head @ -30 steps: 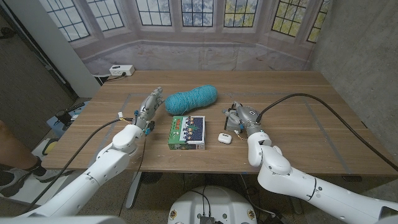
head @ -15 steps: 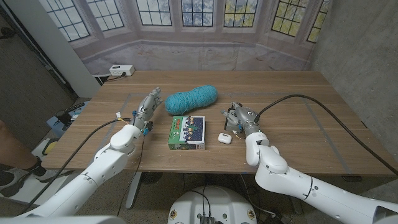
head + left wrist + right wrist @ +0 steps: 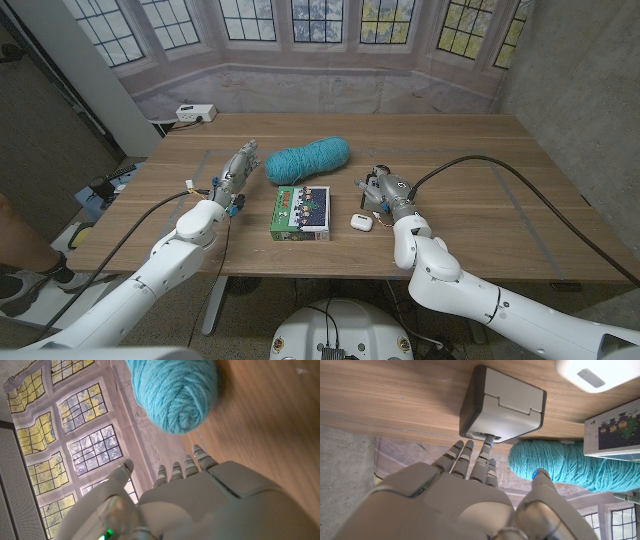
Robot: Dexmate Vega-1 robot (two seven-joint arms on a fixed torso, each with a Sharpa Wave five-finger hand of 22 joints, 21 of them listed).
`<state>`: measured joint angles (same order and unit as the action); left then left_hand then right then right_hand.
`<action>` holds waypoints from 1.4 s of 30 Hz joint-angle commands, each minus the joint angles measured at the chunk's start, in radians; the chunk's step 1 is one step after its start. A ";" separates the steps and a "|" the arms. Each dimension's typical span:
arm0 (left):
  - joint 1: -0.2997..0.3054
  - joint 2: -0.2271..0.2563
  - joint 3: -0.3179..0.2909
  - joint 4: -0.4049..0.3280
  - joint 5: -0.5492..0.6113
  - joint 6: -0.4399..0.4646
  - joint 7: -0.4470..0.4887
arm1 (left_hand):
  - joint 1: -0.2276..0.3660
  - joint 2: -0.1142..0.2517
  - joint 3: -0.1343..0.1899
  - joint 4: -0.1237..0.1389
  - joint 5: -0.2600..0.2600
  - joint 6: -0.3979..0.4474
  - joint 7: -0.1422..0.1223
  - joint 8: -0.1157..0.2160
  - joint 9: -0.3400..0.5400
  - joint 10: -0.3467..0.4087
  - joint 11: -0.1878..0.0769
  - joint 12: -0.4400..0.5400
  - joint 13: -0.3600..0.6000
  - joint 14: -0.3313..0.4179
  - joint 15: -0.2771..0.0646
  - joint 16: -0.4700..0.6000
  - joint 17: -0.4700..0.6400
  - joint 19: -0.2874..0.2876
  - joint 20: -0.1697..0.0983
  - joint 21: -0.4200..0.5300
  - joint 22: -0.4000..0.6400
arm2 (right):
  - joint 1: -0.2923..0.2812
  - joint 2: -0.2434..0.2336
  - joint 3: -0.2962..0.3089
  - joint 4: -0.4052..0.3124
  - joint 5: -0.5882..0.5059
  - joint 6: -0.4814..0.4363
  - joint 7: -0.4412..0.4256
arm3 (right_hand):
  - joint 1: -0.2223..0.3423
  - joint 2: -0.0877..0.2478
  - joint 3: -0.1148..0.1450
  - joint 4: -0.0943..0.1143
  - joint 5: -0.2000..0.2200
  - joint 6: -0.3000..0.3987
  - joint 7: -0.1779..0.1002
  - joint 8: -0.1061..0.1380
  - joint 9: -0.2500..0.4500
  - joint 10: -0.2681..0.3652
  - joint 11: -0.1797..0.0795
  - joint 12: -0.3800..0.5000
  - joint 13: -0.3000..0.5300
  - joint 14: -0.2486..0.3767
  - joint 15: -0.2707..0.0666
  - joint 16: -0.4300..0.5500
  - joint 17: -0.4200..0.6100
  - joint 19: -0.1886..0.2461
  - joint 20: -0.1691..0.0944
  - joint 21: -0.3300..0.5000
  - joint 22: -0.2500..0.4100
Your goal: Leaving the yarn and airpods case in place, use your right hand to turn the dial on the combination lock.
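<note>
The combination lock point(image 3: 502, 405) is a small grey box with dark sides, lying on the wooden table point(image 3: 470, 160). My right hand point(image 3: 470, 475) reaches it with straight fingers, and one fingertip reaches into a recess in its near face while the thumb stays apart. From the head camera, that right hand point(image 3: 386, 190) covers most of the lock point(image 3: 366, 186). The white airpods case point(image 3: 361, 222) lies just in front of it. The teal yarn point(image 3: 308, 158) lies at the table's middle. My left hand point(image 3: 240, 165) stands beside the yarn, fingers straight, holding nothing.
A green printed box point(image 3: 300, 212) lies between the two hands, in front of the yarn. A black cable point(image 3: 520, 175) arcs over the table's right half. A white power strip point(image 3: 195, 113) sits at the far left corner.
My right hand and forearm have edged slightly toward the lock. The left arm, yarn and airpods case have not moved.
</note>
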<state>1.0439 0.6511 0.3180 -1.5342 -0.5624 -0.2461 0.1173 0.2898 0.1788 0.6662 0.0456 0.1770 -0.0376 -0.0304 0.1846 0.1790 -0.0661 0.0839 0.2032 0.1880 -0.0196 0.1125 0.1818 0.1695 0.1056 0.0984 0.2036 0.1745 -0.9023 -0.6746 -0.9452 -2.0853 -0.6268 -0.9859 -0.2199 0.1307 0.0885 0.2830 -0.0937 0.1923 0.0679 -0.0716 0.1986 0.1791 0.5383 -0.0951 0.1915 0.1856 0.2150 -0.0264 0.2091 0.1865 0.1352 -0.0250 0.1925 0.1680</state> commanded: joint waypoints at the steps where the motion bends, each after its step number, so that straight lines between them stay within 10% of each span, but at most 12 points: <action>1: -0.021 -0.007 0.012 0.017 0.004 0.001 -0.012 | 0.015 0.001 0.008 0.001 0.000 -0.007 -0.003 0.001 0.002 0.006 0.005 0.004 0.003 0.005 -0.002 0.000 0.003 0.006 0.001 -0.002 0.002 | -0.011 0.003 0.004 0.004 0.018 -0.006 -0.013 | -0.006 -0.001 0.011 0.000 -0.003 0.006 -0.006 -0.003 0.004 -0.002 0.001 -0.001 0.004 0.009 -0.004 -0.001 0.003 0.008 0.000 -0.002 0.000; 42: -0.023 -0.006 0.009 0.026 -0.001 -0.005 -0.015 | 0.015 0.001 0.008 0.002 0.000 -0.008 -0.004 0.000 0.002 0.006 0.004 0.003 0.003 0.006 -0.003 0.000 0.004 0.007 0.001 -0.003 0.002 | -0.012 -0.021 -0.027 -0.045 0.023 -0.044 -0.024 | -0.009 -0.001 0.016 -0.003 -0.003 0.010 -0.005 -0.003 0.004 0.004 0.002 0.000 0.004 0.012 -0.004 -0.003 0.003 0.010 -0.002 -0.003 0.000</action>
<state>1.0187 0.6443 0.3271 -1.5034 -0.5640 -0.2488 0.1004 0.2898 0.1788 0.6662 0.0456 0.1771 -0.0376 -0.0304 0.1846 0.1790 -0.0662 0.0839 0.2031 0.1880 -0.0197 0.1124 0.1818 0.1695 0.1054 0.0983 0.2036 0.1744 -0.9160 -0.6862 -0.9672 -2.1124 -0.5981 -1.0271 -0.2376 0.1307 0.0886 0.2942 -0.0937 0.1923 0.0700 -0.0737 0.1986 0.1791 0.5314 -0.0945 0.1839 0.1841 0.2201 -0.0315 0.2091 0.1859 0.1351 -0.0251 0.1925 0.1680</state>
